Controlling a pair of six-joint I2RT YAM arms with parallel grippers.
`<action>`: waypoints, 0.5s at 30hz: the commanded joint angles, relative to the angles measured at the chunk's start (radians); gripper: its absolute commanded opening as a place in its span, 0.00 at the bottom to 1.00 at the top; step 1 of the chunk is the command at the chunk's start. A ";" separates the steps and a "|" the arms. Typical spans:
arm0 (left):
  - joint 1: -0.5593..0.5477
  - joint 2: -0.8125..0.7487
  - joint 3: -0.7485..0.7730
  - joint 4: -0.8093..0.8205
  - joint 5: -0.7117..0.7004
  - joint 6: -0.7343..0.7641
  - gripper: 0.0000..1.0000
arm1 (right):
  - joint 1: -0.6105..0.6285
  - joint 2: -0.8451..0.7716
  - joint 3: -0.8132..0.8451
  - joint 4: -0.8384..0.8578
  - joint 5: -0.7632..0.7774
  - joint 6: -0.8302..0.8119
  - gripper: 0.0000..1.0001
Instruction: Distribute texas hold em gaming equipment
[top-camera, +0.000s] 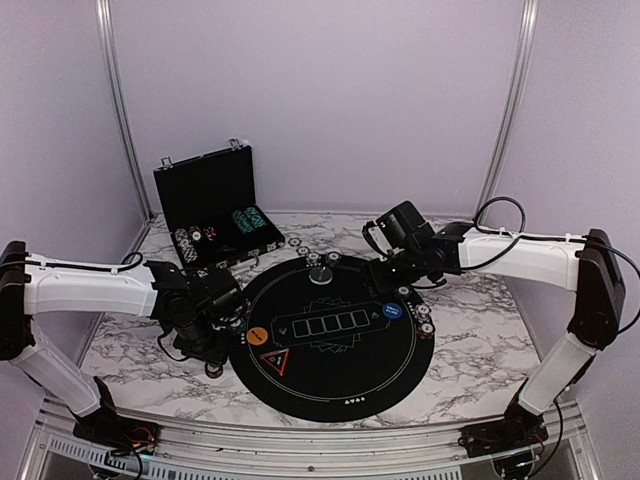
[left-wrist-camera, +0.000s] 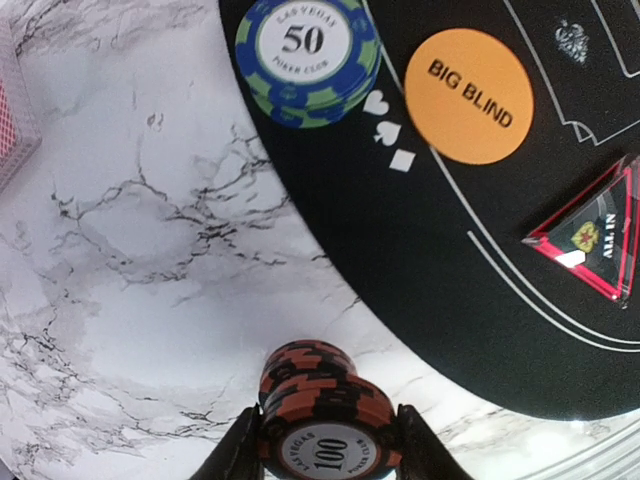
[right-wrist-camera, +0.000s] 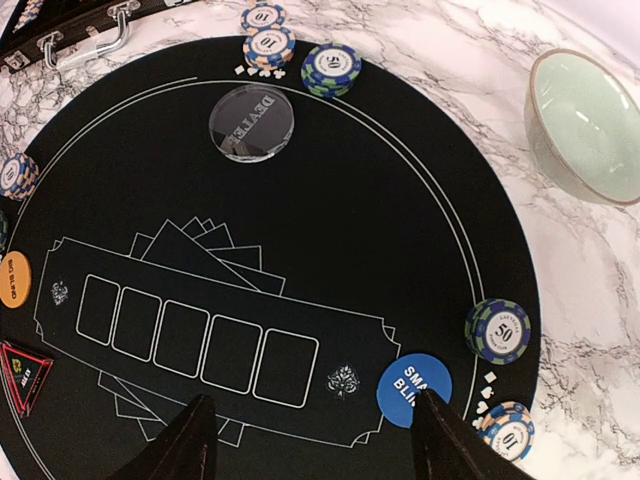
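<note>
The left hand is clamped on an orange-and-black 100 chip stack, over bare counter just off the black mat. Whether it is lifted or resting, I can't tell. Keep it level, seat it beside the 50 stack, then release. The top view hides this grip. The right hand hovers spread and empty.

Clear glossy plastic dealer button on matt black mat.

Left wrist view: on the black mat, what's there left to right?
50 chip stack → orange BIG BLIND button → red ALL IN triangle. 100 chip stack, off the mat, overlaps, omitted.
</note>
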 joint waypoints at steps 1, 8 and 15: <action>0.009 0.018 0.049 -0.033 -0.019 0.028 0.36 | 0.008 -0.003 0.040 0.015 0.009 0.006 0.64; 0.039 0.077 0.107 -0.025 -0.021 0.066 0.37 | 0.008 -0.015 0.033 0.016 0.015 0.012 0.64; 0.082 0.135 0.138 0.017 0.002 0.097 0.37 | 0.008 -0.032 0.023 0.015 0.019 0.019 0.64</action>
